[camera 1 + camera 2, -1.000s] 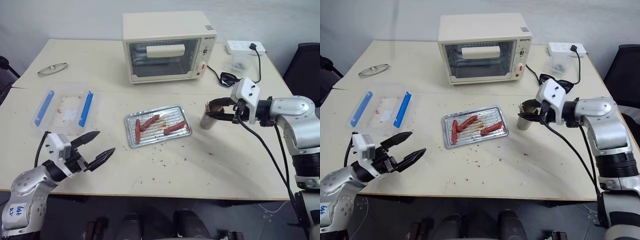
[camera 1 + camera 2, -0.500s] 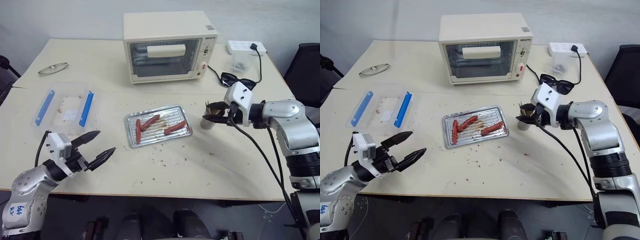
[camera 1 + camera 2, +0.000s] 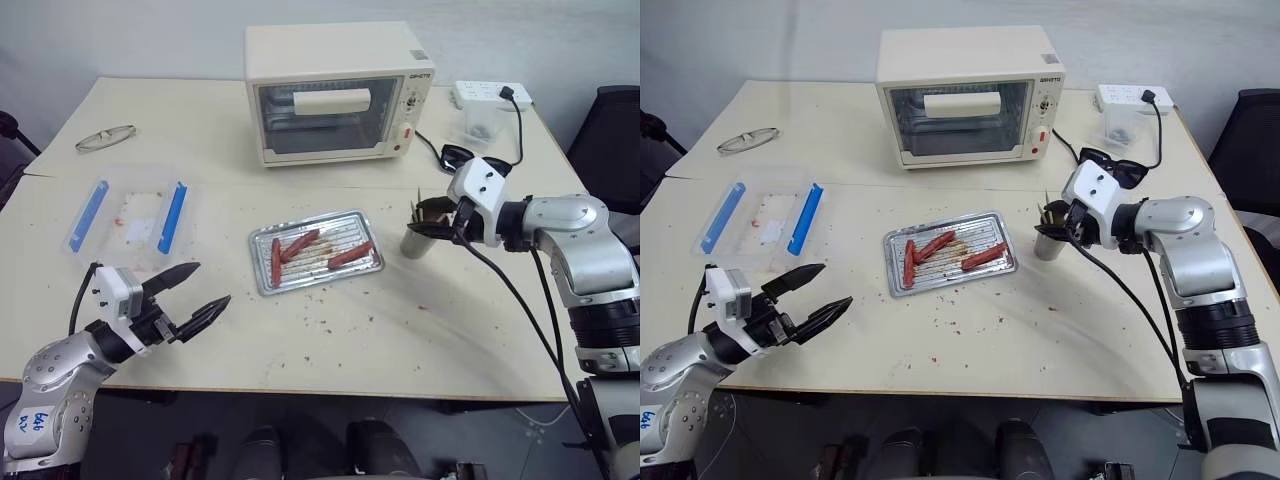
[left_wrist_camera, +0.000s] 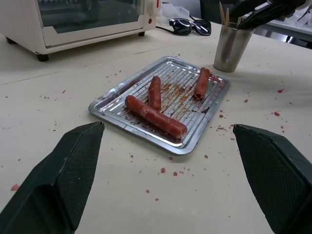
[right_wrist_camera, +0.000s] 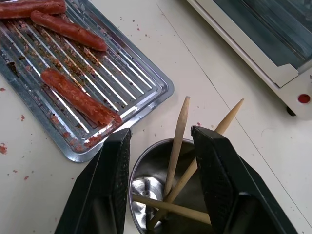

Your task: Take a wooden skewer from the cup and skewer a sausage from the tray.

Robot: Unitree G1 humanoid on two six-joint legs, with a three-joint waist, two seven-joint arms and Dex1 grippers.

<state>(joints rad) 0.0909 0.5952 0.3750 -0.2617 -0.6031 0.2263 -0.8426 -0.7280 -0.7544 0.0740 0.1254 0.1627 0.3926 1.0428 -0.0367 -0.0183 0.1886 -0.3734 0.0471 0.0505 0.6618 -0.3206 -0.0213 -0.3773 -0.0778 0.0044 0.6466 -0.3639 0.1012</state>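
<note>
My right gripper [image 5: 161, 180] hangs right over the mouth of the cup [image 5: 146, 187], its fingers [image 5: 109, 185] partly open and straddling the rim, with nothing held between them yet. Between the two pads stand the skewers: one wooden skewer [image 5: 176, 141] rises nearly straight up out of the cup, its pointed end away from my wrist, and it sits closest to the middle of the gap. A second leans out towards my other pad, and a third lies low across the cup's inside. So the stick I want runs lengthwise along the line of my fingers, not across them, and I judge that closing would pinch it from its two sides partway up its length.

The cup stands upright on the desk [image 3: 420, 330], just beside the tray [image 3: 262, 280] on my right arm's side. This arm is the nearer one by far. The sausage [image 5: 80, 96] closest to the cup lies just past my fingers on the tray's ribbed base, its long axis running roughly along the ribs and slanting away from the cup; two more lie beyond it.

My left gripper [image 3: 190, 295] hovers well apart from all this, near the desk's front edge, its fingers spread wide and empty, pointing towards the tray.
</note>
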